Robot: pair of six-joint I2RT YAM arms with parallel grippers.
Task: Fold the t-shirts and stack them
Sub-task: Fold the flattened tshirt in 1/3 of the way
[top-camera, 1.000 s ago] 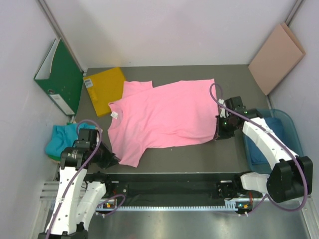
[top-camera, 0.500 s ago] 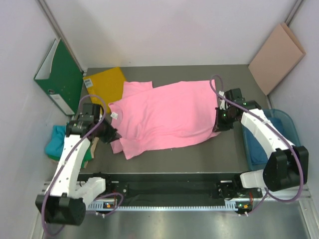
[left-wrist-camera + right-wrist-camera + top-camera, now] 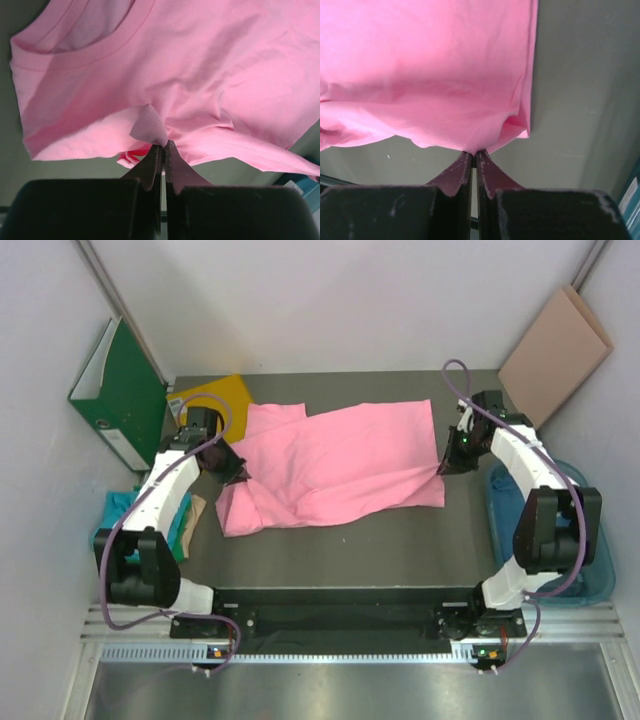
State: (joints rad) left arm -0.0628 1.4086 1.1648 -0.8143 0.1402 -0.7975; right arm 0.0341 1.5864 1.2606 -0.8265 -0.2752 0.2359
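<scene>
The bright pink t-shirt [image 3: 335, 465] lies across the middle of the grey table, its near edge lifted and folded toward the back. My left gripper [image 3: 236, 472] is shut on the shirt's left sleeve end, pinching pink cloth [image 3: 150, 127] at its tips [image 3: 163, 146]. My right gripper [image 3: 444, 466] is shut on the shirt's hem corner at the right; pink cloth [image 3: 435, 75] hangs from its tips [image 3: 474, 152]. A teal t-shirt [image 3: 122, 518] lies crumpled at the left edge. A dark blue shirt [image 3: 512, 535] lies in the bin at the right.
A green binder [image 3: 120, 395] leans on the left wall. A yellow square sheet [image 3: 215, 405] lies at the back left, partly under the pink shirt. A tan folder [image 3: 555, 355] leans at the back right. A blue bin [image 3: 590, 530] stands at the right edge.
Both grippers have moved toward the back of the table, carrying the pink shirt's near edge with them. The shirt has gone from spread flat to half folded over itself.
</scene>
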